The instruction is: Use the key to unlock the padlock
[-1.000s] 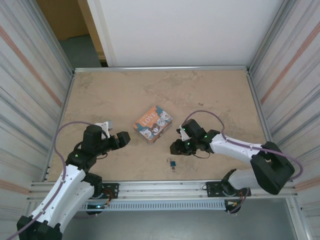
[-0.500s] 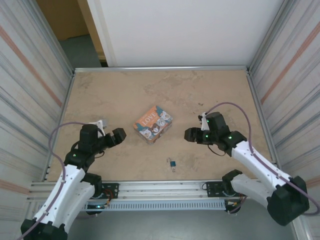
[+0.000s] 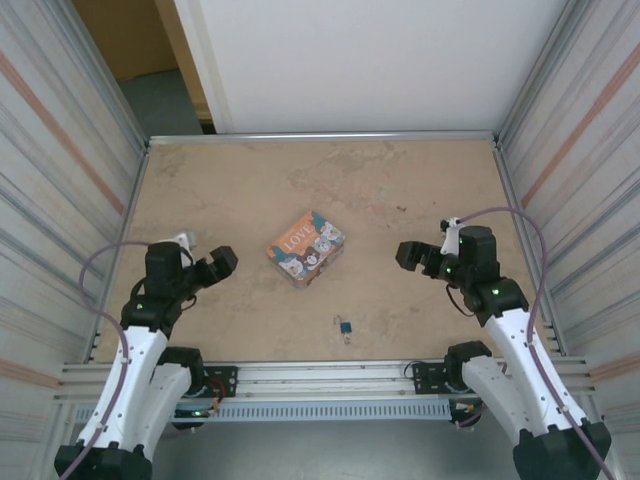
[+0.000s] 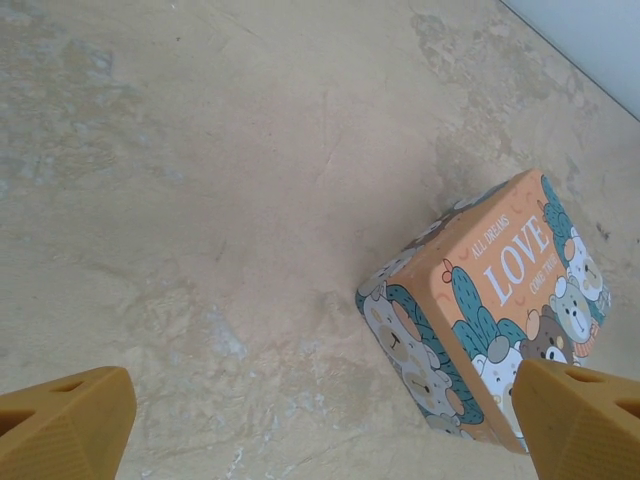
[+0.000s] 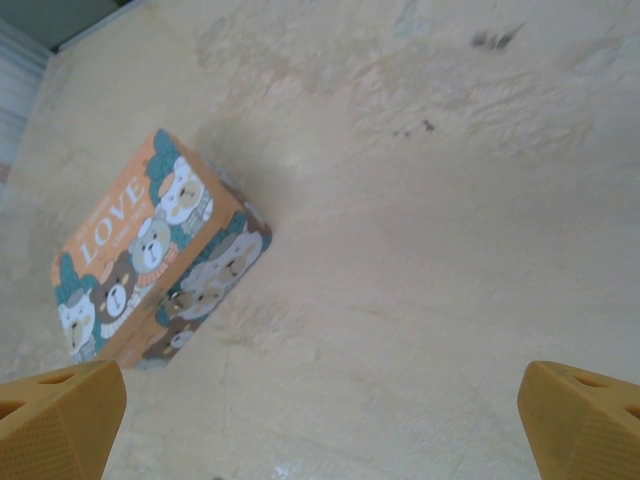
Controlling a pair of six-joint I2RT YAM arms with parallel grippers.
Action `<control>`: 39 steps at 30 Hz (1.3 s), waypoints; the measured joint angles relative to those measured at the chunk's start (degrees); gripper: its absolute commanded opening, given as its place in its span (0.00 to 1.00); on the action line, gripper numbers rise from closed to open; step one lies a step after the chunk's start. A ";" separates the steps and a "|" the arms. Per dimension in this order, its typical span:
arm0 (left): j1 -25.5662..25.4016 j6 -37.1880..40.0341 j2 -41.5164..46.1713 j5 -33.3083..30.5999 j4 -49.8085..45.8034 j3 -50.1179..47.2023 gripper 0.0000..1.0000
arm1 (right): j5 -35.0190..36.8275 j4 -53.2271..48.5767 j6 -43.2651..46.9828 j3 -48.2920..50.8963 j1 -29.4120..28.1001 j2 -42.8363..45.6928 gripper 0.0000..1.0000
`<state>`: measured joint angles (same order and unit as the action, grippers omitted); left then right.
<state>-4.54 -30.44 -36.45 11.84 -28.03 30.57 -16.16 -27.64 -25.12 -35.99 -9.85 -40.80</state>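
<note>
The tiny blue-teal padlock [image 3: 345, 326] lies on the table near the front edge, between the two arms. A small pale bit lies at its near end; I cannot tell whether that is the key. My left gripper [image 3: 222, 262] hovers left of the box, well away from the padlock. In the left wrist view this gripper [image 4: 320, 430] is open, its orange fingertips [image 4: 62, 424] wide apart over bare table. My right gripper [image 3: 408, 254] hangs to the padlock's upper right. It is also open in the right wrist view [image 5: 320, 420], with nothing between its fingertips [image 5: 584, 415].
The orange-and-teal "LOVE" bear-print box [image 3: 306, 246] sits mid-table, seen also from the left wrist [image 4: 495, 310] and from the right wrist [image 5: 150, 265]. A metal frame rings the beige table [image 3: 330, 190]. A rail [image 3: 320, 375] runs along the front edge.
The right gripper pulled back to the right, away from the padlock, and opened wide. The left gripper drew back to the left and opened further. The padlock stayed in place.
</note>
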 measured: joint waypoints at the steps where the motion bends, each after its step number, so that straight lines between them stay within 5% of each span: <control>1: 0.00 0.39 0.00 -0.35 -0.39 0.26 0.99 | -0.17 0.00 0.35 0.00 0.96 0.22 0.99; 12: 0.09 5.92 -2.34 -4.81 -0.33 0.63 0.99 | 0.37 1.53 3.63 0.87 8.00 1.53 0.99; 21: 0.09 11.21 -4.96 -11.72 6.08 0.61 0.99 | 7.93 9.79 8.55 3.87 9.62 1.90 0.99; 39: 2.99 16.22 -16.92 -17.92 20.57 -2.40 0.99 | 16.61 34.91 13.86 15.41 9.88 -12.33 0.99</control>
<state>-1.54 -14.22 -53.36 -6.09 -7.46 28.16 0.45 7.27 -11.27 -20.58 0.03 -53.12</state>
